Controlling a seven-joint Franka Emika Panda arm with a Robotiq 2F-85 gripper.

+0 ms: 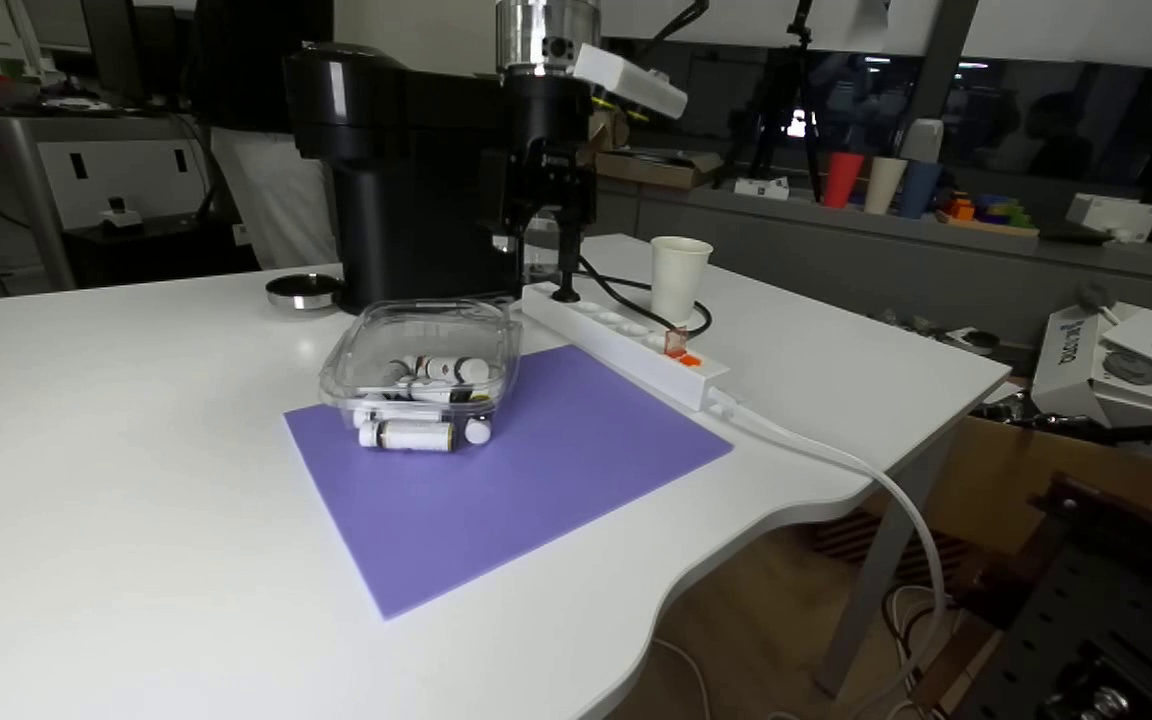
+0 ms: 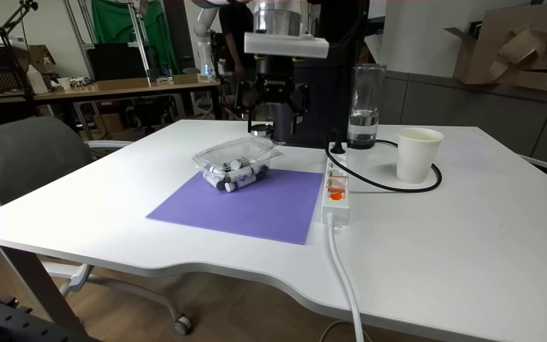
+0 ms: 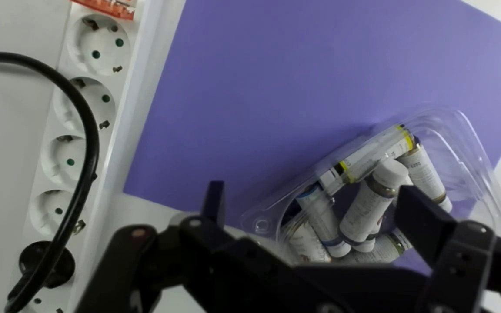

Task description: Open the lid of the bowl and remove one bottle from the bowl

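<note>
The low clear bowl [image 1: 496, 406] rests on the far part of the purple mat [image 1: 526, 490], with the see-through domed lid [image 2: 235, 148] lying over its top. Through the plastic I see several small white bottles, one bottle [image 3: 370, 204] tilted with its white cap up. In both exterior views my gripper [image 2: 272, 129] points down, in the air behind the bowl and near the black machine. Its fingers stand wide apart, holding nothing. In the wrist view the gripper [image 3: 318, 208] has its right finger [image 3: 424, 221] in front of the bowl, and the gripper body hides part of it.
A white power strip [image 1: 626, 342] with a black plug and cable runs along the mat's side. Beyond it stands a paper cup [image 1: 678, 280]. The black coffee machine [image 1: 426, 190], its water tank [image 2: 366, 109] and a round metal dish [image 1: 304, 290] stand at the back.
</note>
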